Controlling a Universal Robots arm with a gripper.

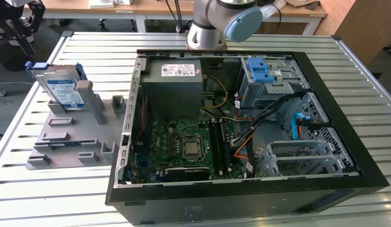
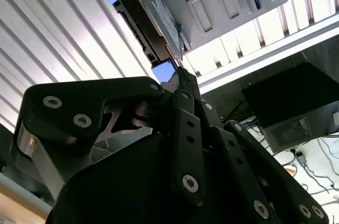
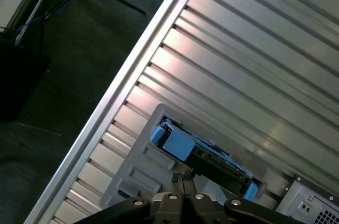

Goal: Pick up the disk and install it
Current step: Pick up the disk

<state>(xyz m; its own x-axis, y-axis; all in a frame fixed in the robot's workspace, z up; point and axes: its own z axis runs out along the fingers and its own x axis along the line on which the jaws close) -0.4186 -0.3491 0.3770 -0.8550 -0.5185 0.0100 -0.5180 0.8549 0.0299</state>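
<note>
The disk (image 1: pixel 61 90) stands on edge in a grey holder (image 1: pixel 69 137) on the slatted table, at the exterior view's left. It is silver with a white-and-blue label and blue rails. My gripper (image 1: pixel 21 42) hangs above and behind it near the table's far left corner, apart from it. In both wrist views the black fingers are pressed together with nothing between them, and the gripper (image 3: pixel 183 177) points down toward the disk (image 3: pixel 206 155). The second wrist view shows the gripper (image 2: pixel 180 73) just short of the blue rail end of the disk (image 2: pixel 159 20).
An open computer case (image 1: pixel 346 118) lies on the table at the exterior view's right. Inside are a grey power-supply box (image 1: pixel 180 80), a motherboard (image 1: pixel 189 144), a blue latch on a metal cage (image 1: pixel 261 71) and a wire drive cage (image 1: pixel 302 156). The table edge (image 3: pixel 122 91) borders dark floor.
</note>
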